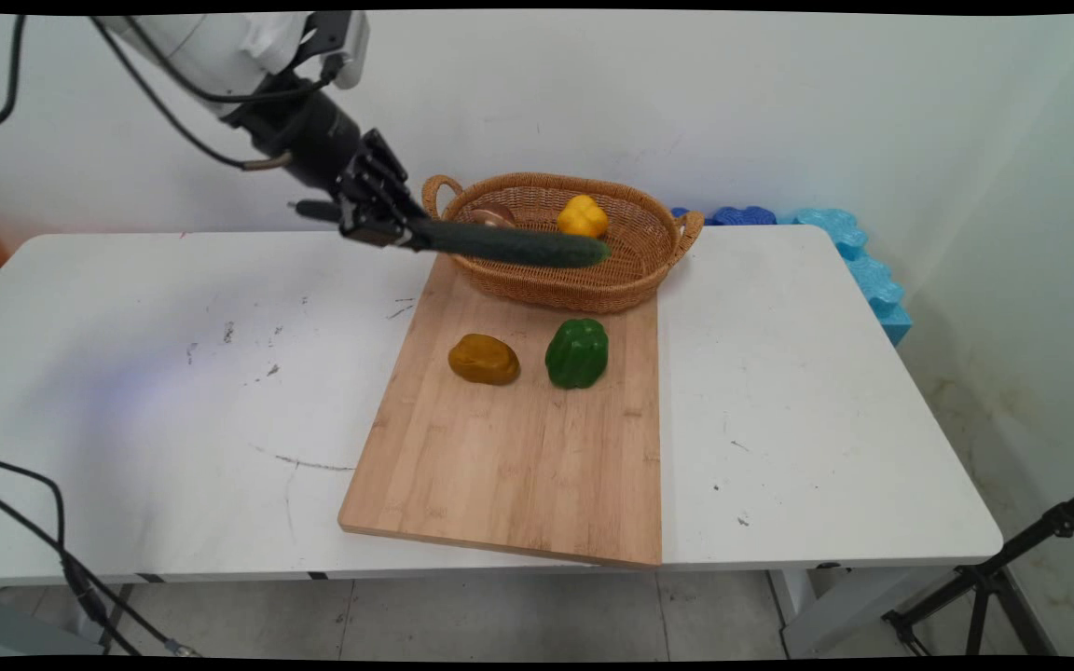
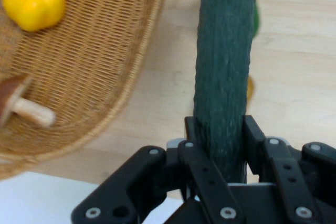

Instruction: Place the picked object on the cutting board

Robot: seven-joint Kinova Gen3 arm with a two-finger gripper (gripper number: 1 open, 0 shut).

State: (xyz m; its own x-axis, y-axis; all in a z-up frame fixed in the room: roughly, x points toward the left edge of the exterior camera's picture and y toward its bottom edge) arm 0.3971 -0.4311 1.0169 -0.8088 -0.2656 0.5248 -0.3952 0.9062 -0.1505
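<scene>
You will find no legible text, label, brand, number or sign in either view.

White arm, black screw-studded claw, black cables
</scene>
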